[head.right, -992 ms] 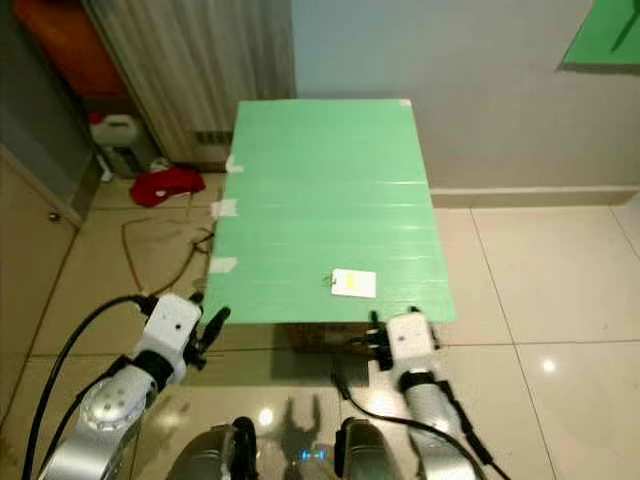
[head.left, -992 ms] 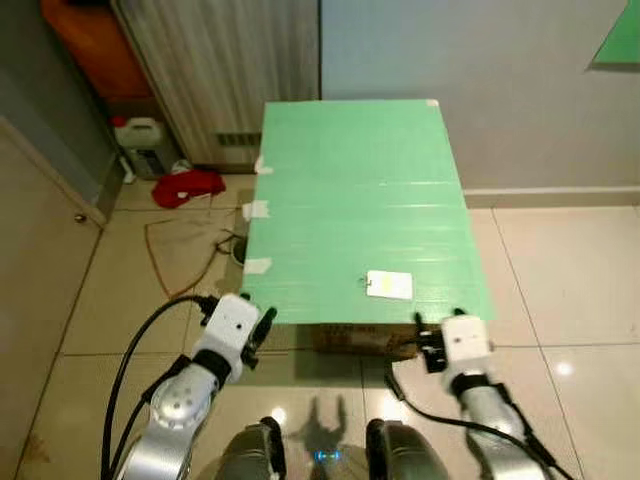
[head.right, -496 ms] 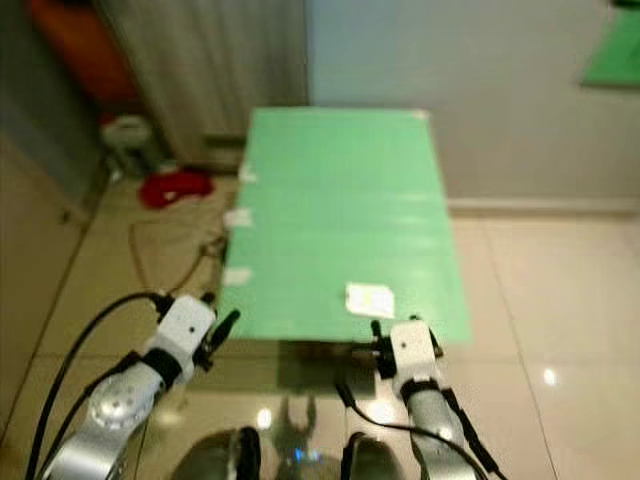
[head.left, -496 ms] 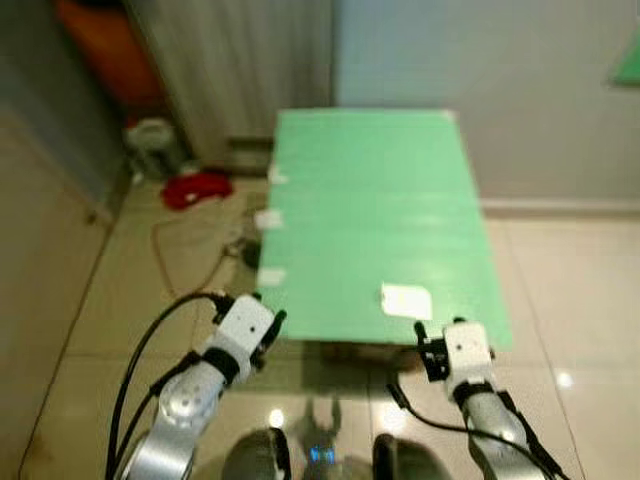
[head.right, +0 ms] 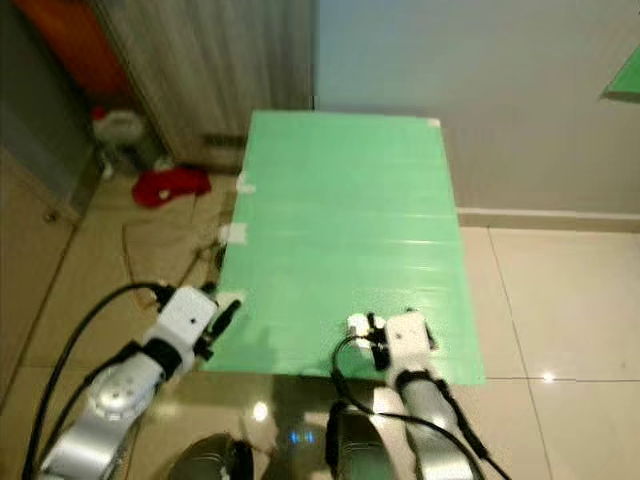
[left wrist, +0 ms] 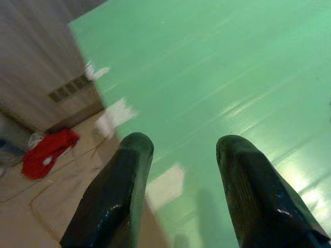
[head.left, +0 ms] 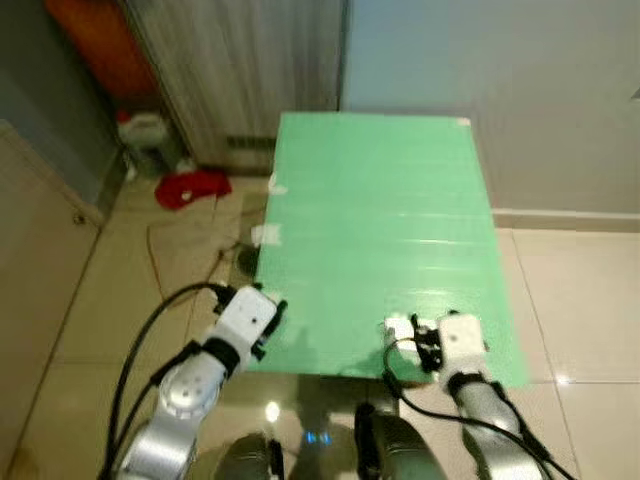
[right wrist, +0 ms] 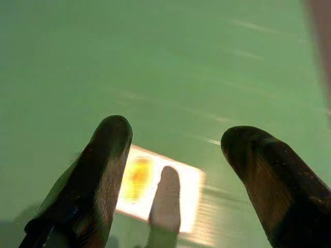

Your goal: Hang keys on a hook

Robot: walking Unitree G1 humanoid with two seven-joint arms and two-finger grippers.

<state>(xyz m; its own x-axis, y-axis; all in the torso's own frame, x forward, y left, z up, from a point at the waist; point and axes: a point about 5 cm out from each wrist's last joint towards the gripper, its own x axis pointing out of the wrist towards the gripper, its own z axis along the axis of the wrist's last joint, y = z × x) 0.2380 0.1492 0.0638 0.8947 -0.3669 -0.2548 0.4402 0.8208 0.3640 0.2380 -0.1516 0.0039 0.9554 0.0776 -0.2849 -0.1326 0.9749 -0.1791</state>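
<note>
A white key tag (head.left: 397, 326) with a yellow label (right wrist: 138, 181) lies flat near the front edge of the green table (head.left: 380, 210). My right gripper (right wrist: 176, 139) is still well above the table, open, with the tag showing between and below its two fingers. From the head views the right gripper (head.left: 430, 340) appears beside the tag. My left gripper (left wrist: 186, 150) is open and holds nothing, over the table's front left corner (head.left: 272, 318). I cannot make out any keys or a hook.
White tape strips (head.left: 265, 235) mark the table's left edge. On the tiled floor to the left lie a red cloth (head.left: 193, 186), a white jug (head.left: 145, 132) and a loose cord (head.left: 165, 250). A grey ribbed panel (head.left: 240, 70) and a wall stand behind the table.
The camera has come closer to the table. Both grippers, which were in front of the table's edge, are now over it, and the right one is nearing the tag.
</note>
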